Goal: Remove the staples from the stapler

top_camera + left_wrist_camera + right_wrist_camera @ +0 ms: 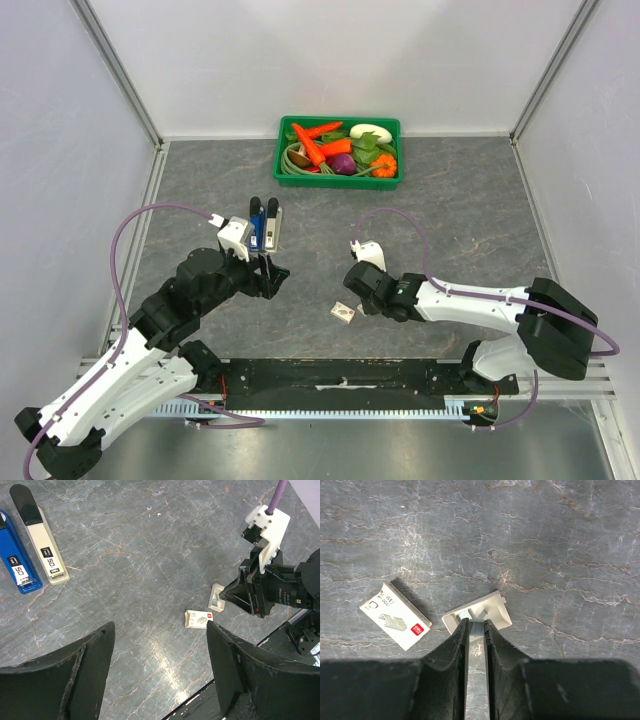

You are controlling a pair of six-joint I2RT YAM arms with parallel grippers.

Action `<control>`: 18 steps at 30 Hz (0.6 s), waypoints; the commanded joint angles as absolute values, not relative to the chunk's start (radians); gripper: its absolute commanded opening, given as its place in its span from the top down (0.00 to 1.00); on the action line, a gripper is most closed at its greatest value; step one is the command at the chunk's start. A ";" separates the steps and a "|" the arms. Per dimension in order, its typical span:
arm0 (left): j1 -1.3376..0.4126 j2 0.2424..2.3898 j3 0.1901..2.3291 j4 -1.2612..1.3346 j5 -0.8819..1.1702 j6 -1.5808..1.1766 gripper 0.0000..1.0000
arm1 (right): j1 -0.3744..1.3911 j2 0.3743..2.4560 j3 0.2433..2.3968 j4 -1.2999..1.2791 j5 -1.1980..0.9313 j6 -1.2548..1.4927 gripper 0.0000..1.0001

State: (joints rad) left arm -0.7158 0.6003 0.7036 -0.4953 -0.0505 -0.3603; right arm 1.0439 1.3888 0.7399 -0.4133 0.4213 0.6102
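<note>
Cream-white stapler with black end [42,535] lies flat on the grey desk [150,555] beside a blue stapler [17,565], long axis near-to-far, black end away from the arms. Left fingers [160,627] gape empty; right fingers [476,622] pinch a silvery staple strip [475,628].

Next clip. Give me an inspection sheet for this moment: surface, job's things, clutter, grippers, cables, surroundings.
Surface: grey veined table top, glare patch near the front.
Job's things: long cream-white and black stapler lying flat, closed, untouched.
Clutter: blue and black stapler beside it; white staple box with red label; small open white tray lying apart from the box; green tray of toy vegetables at the far edge.
Grippers: left gripper open, empty; right gripper narrowed at the open tray, apparently pinching a silvery strip of staples.
Cables: purple cables loop from each wrist, off the objects.
Surroundings: white panel walls, aluminium frame posts.
</note>
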 commanded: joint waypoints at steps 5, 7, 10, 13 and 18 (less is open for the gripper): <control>-0.719 0.595 0.703 -0.468 -0.044 -0.364 0.20 | 1.040 1.396 0.719 -0.379 0.414 0.626 0.78; -0.721 0.594 0.700 -0.468 -0.043 -0.364 0.20 | 1.040 1.399 0.716 -0.377 0.416 0.626 0.78; -0.721 0.594 0.699 -0.469 -0.044 -0.364 0.20 | 1.039 1.399 0.712 -0.371 0.419 0.629 0.77; -0.721 0.594 0.699 -0.469 -0.041 -0.365 0.20 | 1.037 1.407 0.712 -0.361 0.414 0.629 0.76; -0.719 0.598 0.698 -0.468 -0.041 -0.367 0.20 | 1.034 1.417 0.715 -0.353 0.410 0.626 0.75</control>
State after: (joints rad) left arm -0.7158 0.5995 0.6979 -0.4957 -0.0502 -0.3603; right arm 1.0412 1.4075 0.7151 -0.3859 0.4145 0.6132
